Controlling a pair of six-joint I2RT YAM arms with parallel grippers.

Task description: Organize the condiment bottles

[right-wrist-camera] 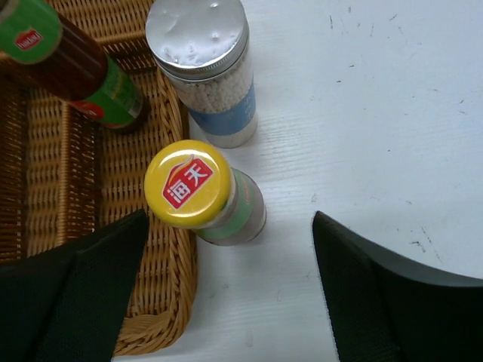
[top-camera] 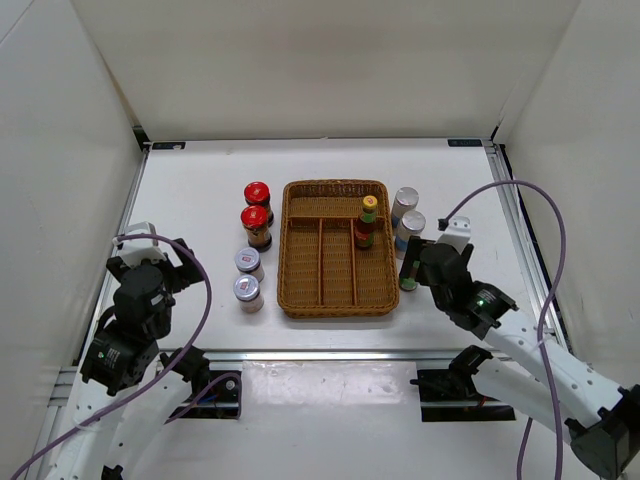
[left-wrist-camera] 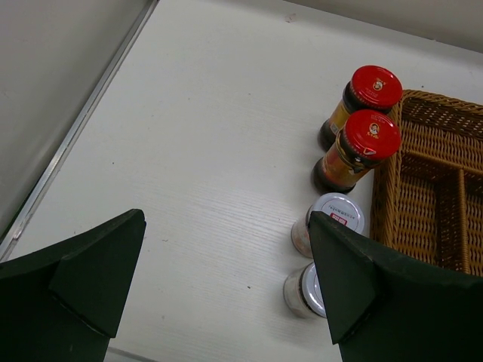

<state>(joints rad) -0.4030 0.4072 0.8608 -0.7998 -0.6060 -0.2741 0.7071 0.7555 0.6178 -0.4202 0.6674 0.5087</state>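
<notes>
Table (top-camera: 200,190): wicker tray (top-camera: 338,310) holds one sauce bottle (top-camera: 367,222).

"海天" on yellow bottle cap (right-wrist-camera: 189,185)

Looks like a robotics lab cell; plain white panels (top-camera: 300,60) box in a white table (top-camera: 200,190); 2 cabled arms (top-camera: 135,320) (top-camera: 520,335) sit bolted to aluminium rails (top-camera: 330,355).

The left arm sits folded near its base, the left gripper (left-wrist-camera: 226,226) tilted down with jaws wide apart, while the right arm stretches forward and inward, the right gripper (right-wrist-camera: 230,222) pointing mostly forward, jaws spread, gripping nothing.
</notes>
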